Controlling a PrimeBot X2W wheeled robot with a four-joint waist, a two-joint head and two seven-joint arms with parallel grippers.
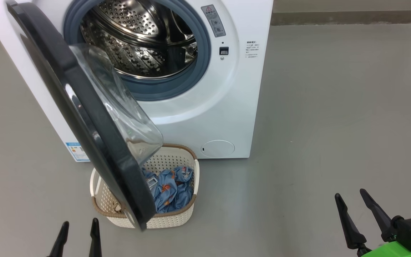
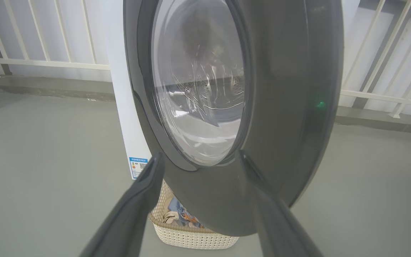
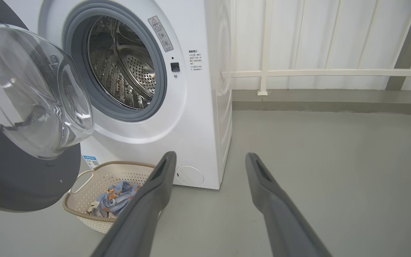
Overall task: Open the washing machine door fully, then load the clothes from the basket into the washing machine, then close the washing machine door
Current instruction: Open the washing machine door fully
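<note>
Partly done: washing machine door [image 1: 87,121] swung out near left, seemingly not fully open, overhanging the basket [image 1: 170,221] with the clothes [image 1: 171,191] inside. Spread open and gripping nothing, left tool [image 1: 79,225] and right tool [image 1: 350,194]. Yet to do: widening, loading, closing.

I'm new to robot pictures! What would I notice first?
A big round door with glossy black rim and bulging clear glass hangs open over a small cream perforated basket holding light-blue printed clothes. Behind it, the white boxy washing machine shows its shiny perforated steel drum.
</note>
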